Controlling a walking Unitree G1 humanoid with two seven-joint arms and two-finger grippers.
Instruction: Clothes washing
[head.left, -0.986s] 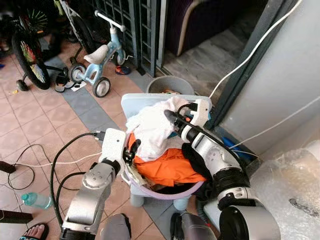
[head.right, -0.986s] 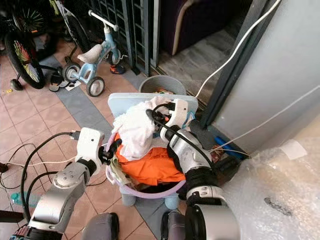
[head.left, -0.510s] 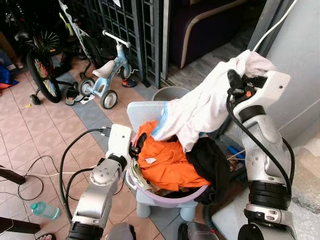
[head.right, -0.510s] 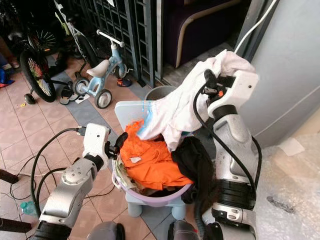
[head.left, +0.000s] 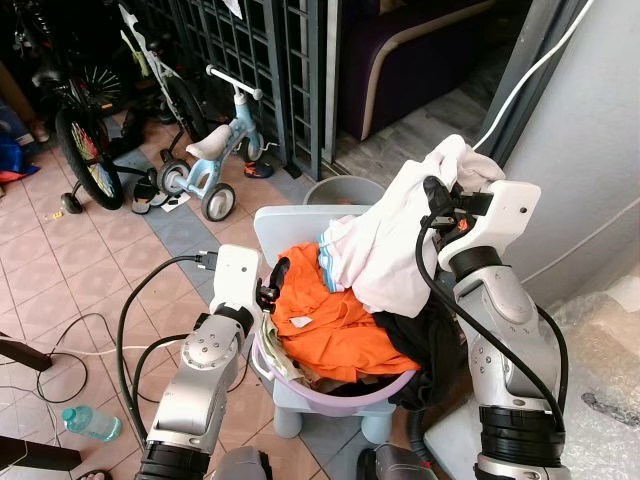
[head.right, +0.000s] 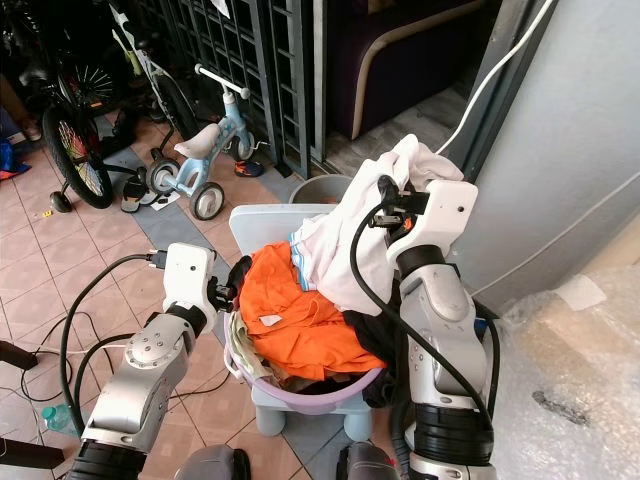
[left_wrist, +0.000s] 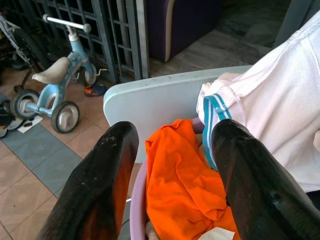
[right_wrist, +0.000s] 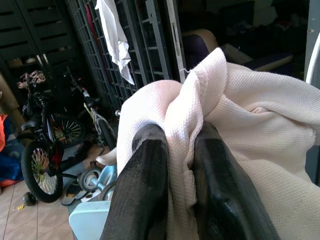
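A lilac basin (head.left: 335, 392) stands on a pale blue stool (head.left: 290, 212). In it lies an orange garment (head.left: 330, 325), and a black garment (head.left: 425, 345) hangs over its right rim. My right gripper (head.left: 440, 195) is raised above the basin's right side, shut on a white shirt (head.left: 385, 240) with a teal-striped collar. The shirt hangs down from the gripper onto the pile. The right wrist view shows the cloth pinched between the fingers (right_wrist: 142, 190). My left gripper (left_wrist: 175, 129) stands open at the basin's left rim, with the orange garment just beyond its tips.
A grey bucket (head.left: 345, 188) sits behind the stool. A blue tricycle (head.left: 215, 160), a bicycle (head.left: 85, 140) and a dark metal grille (head.left: 250, 50) stand at the back left. Cables (head.left: 60, 340) and a water bottle (head.left: 90, 422) lie on the tiled floor. A grey wall (head.left: 590, 150) and bubble wrap (head.left: 605, 370) are to the right.
My right gripper lifted the white shirt off the pile and high above the basin, then came down a little. The left gripper stayed at the rim. The camera tilted up.
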